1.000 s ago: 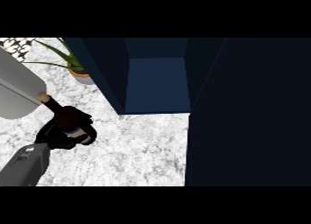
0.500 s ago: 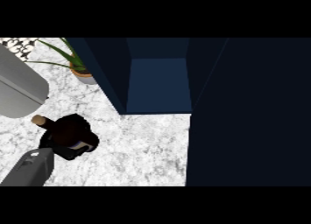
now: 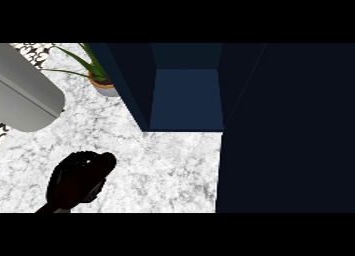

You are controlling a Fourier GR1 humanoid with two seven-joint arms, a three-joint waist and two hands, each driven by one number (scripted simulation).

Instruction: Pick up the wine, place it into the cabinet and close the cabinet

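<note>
My left hand (image 3: 75,184) shows as a black shape at the lower left, over the marble counter (image 3: 165,170). Its fingers are curled round the dark wine bottle (image 3: 100,164), which slants up and to the right and blends with the hand; its cork is hidden. The dark blue cabinet (image 3: 186,97) stands open at the upper middle, its inside bare, up and to the right of the hand. The cabinet's door (image 3: 291,130) fills the right side of the view. My right hand is out of view.
A large grey cylinder (image 3: 17,92) lies at the upper left, above the hand. A potted plant (image 3: 99,80) with long green leaves stands against the cabinet's left wall. Bare marble lies between the hand and the cabinet's opening.
The hand with the bottle has moved down and to the right. The bottle's cork and the grey forearm no longer show.
</note>
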